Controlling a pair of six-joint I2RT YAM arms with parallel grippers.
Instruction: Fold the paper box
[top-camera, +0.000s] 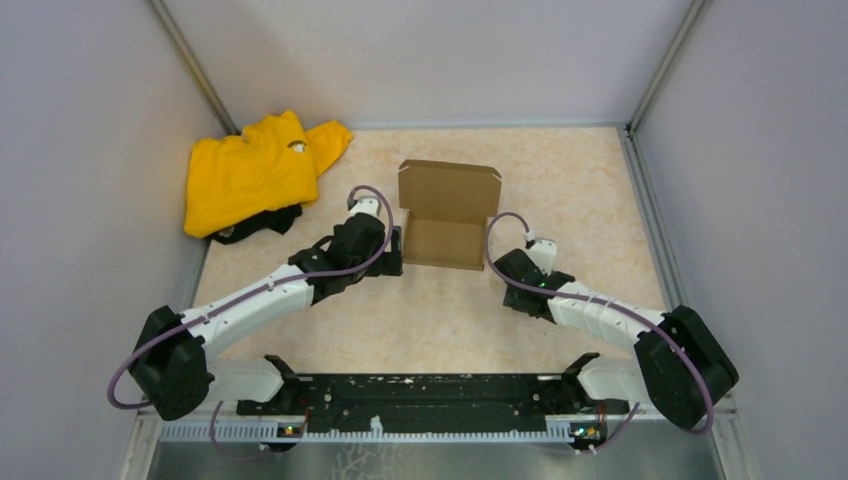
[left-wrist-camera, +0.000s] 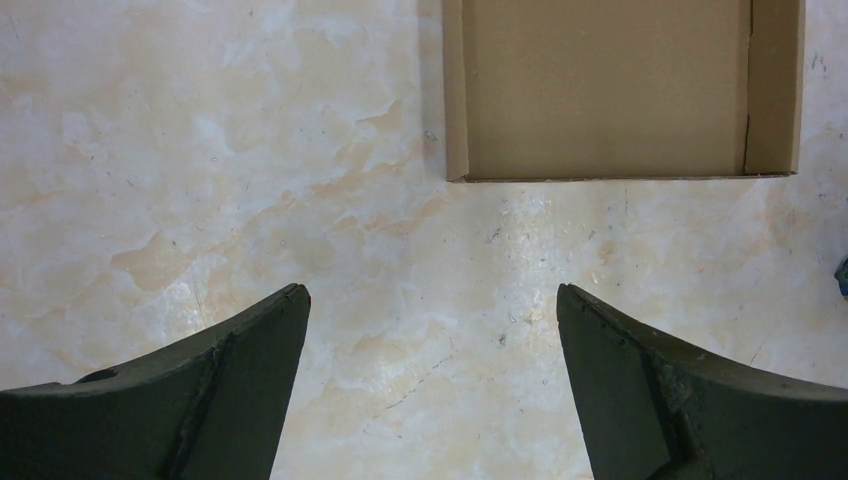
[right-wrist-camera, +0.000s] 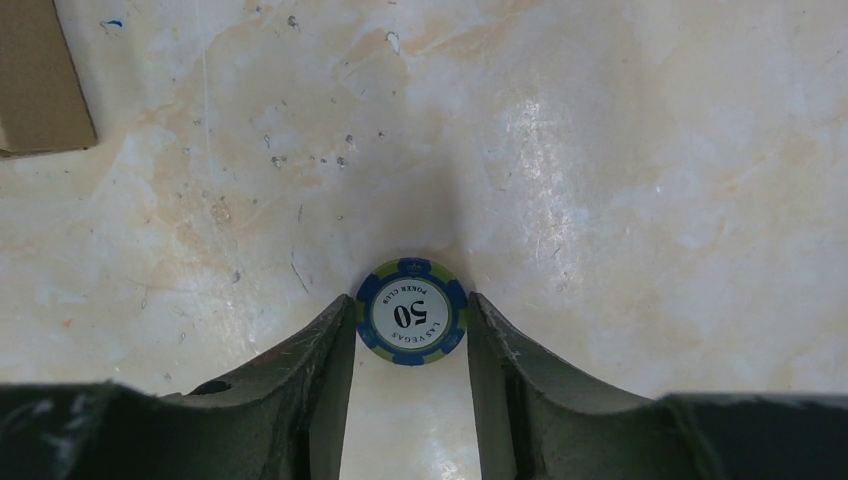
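Paper box (top-camera: 448, 215) is sitting near the middle of the marbled table (top-camera: 580, 190), between the two arms. It is lying open, with its shallow tray facing up and its lid standing up along the far side. The table is taking up the whole floor of the walled booth.

A yellow garment (top-camera: 250, 175) is lying crumpled in the far left corner, well apart from the box, and it is partly covering a dark item (top-camera: 268, 224) at its near edge.

The left arm (top-camera: 260, 295) is reaching in from the left, and the right arm (top-camera: 600, 315) is reaching in from the right. The left gripper (left-wrist-camera: 430, 292) is hovering just beside the tray's near left corner. Its jaws are standing wide apart with only bare table between them, and the left wrist view is showing the tray's near wall ahead of them.

The right gripper (right-wrist-camera: 412, 300) is pointing down at the table just right of the box, whose corner is showing at the edge of the right wrist view. Its jaws are pressing on opposite edges of a poker chip (right-wrist-camera: 411, 312). The chip, blue and green with a white centre reading 50, is lying face up.
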